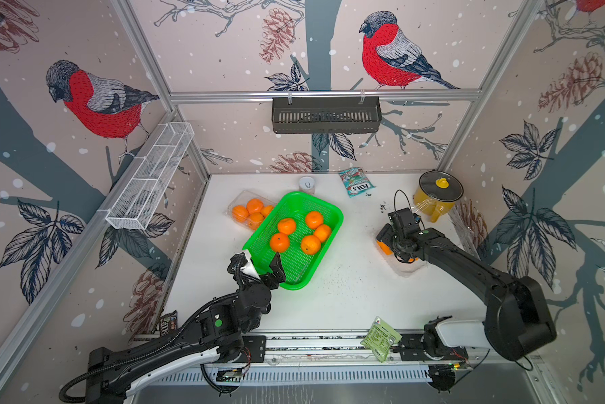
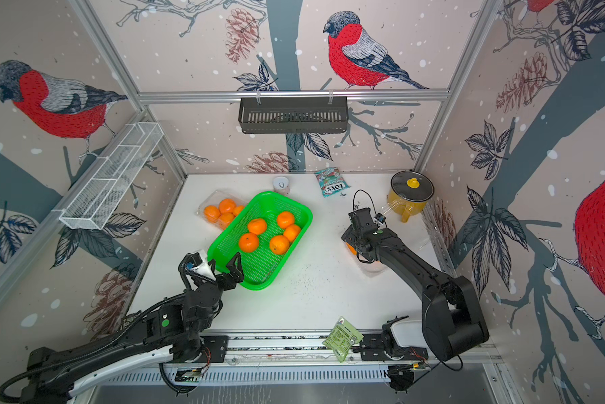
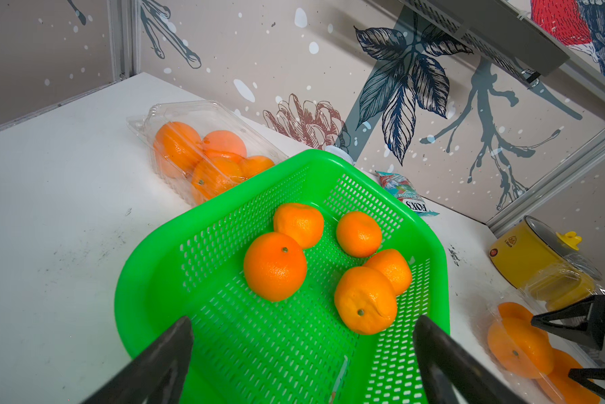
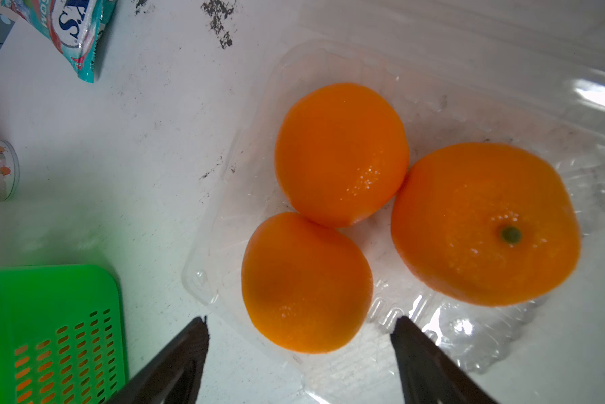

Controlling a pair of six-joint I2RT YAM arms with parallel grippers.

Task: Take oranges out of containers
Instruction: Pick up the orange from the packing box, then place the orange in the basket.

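Robot lab enclosure, aluminium frame [image 1: 322,95], bird-print wall panels [image 1: 224,52], white tabletop [image 1: 346,300]

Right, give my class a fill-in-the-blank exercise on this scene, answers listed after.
The green tray holds ____ loose oranges.
The open container under the right gripper holds ____ oranges.
The lidded pot is coloured ____.
The left gripper has its jaws ____, holding nothing.
Missing words: five; three; yellow; open.
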